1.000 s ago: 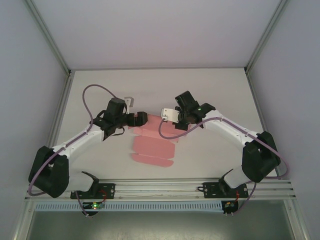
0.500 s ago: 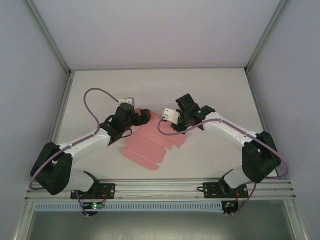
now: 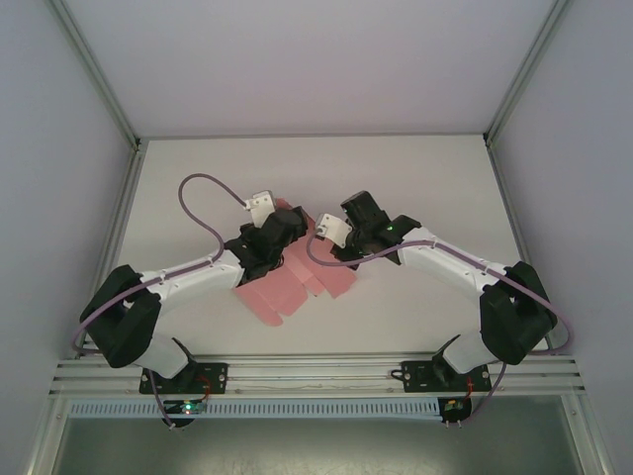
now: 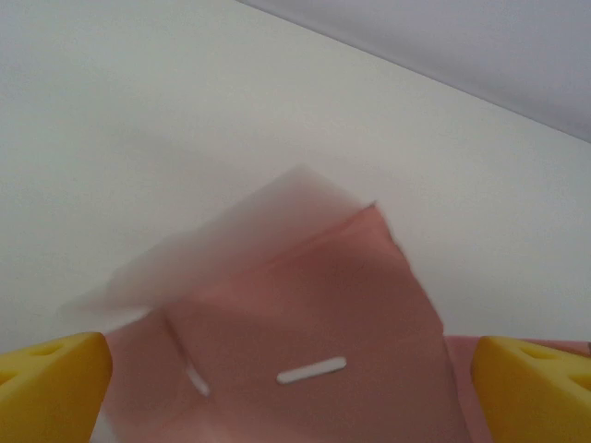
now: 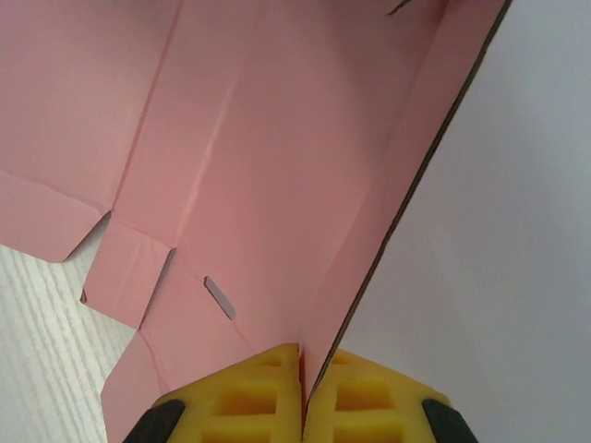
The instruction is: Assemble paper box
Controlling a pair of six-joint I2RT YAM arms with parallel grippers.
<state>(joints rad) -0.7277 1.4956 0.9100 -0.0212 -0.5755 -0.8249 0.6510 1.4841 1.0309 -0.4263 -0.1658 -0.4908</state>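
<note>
Two hands are hanging close together above the table. We are seeing the left hand spread fully wide, gripping nothing, over the far corner of the box, a flat pink sheet; the right hand is pinching its raised flap tightly.

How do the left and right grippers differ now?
The left gripper is wide open; the right gripper is shut. The left one only straddles the box without gripping; the right one pinches a raised panel of it. Both have yellow fingers.
</note>
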